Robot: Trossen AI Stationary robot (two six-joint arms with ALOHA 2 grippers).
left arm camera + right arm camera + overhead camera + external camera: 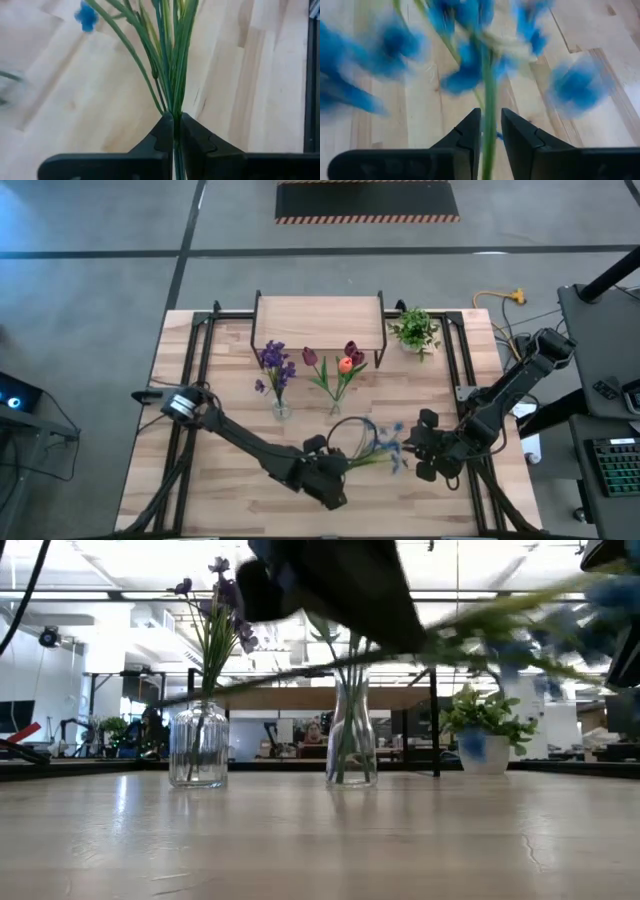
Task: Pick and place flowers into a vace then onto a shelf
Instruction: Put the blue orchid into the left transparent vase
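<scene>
My left gripper (338, 480) is near the table's front middle, shut on a bunch of blue flowers (385, 445), which also shows in the left wrist view (170, 55). The blooms point toward my right gripper (428, 452). My right gripper (490, 132) is open, its fingers on either side of one green stem (488, 100) just below the blue blooms. A glass vase (281, 409) holds purple flowers (275, 362). A second vase (335, 409) holds dark red tulips and an orange bud (345, 364). The wooden-topped shelf (318, 320) stands at the far edge. My left gripper pinches the lower ends of several green stems (174, 111) between its two fingers. The fingers lie along the stems, which fan out ahead of them. The bunch is lifted clear of the table and lies roughly level in the low view (520, 615).
A leafy potted plant (415, 330) stands at the far right beside the shelf. Black frame rails (195, 360) run along both sides of the table. Bare wood lies at the near left (200, 490). People show far off in the room behind.
</scene>
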